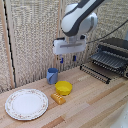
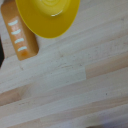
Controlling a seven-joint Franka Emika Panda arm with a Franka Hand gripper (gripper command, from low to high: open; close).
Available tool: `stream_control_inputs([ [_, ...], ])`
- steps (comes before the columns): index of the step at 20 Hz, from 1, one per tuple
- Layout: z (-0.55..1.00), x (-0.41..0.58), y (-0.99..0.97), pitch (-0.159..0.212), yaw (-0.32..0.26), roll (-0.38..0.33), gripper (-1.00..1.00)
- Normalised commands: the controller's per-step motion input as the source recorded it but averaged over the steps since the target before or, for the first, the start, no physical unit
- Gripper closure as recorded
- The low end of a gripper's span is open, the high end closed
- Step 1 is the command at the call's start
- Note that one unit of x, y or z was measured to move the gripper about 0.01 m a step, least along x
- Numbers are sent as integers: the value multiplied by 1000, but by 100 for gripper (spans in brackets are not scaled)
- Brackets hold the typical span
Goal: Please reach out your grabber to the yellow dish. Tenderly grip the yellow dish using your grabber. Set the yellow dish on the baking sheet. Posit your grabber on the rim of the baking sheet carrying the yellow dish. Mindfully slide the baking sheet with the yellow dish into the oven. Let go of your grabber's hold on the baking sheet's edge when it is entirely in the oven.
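The yellow dish (image 1: 63, 88) is a small round bright yellow bowl resting on the wooden table, also large in the wrist view (image 2: 48, 16). My grabber (image 1: 67, 59) hangs well above and slightly behind it, its blue-tipped fingers apart and holding nothing. The oven (image 1: 114, 56) stands at the exterior view's right with its front open. The baking sheet (image 1: 95, 71), a dark slatted tray, juts out of that opening toward the table. My fingers do not show in the wrist view.
An orange-yellow oblong block (image 1: 58, 98) lies against the dish's near side, seen also in the wrist view (image 2: 17, 33). A blue mug (image 1: 52, 75) stands just behind the dish. A large patterned white plate (image 1: 26, 104) lies at the exterior view's left.
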Motion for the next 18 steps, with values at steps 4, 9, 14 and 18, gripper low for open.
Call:
stream_control_inputs([
  [4, -541, -24, -55, 0, 9, 0, -100],
  [9, -548, 0, -1, 0, 20, 0, -100],
  [14, -550, 3, -46, 0, 19, 0, -100],
  [18, -464, 0, -71, -2, 21, 0, -100],
])
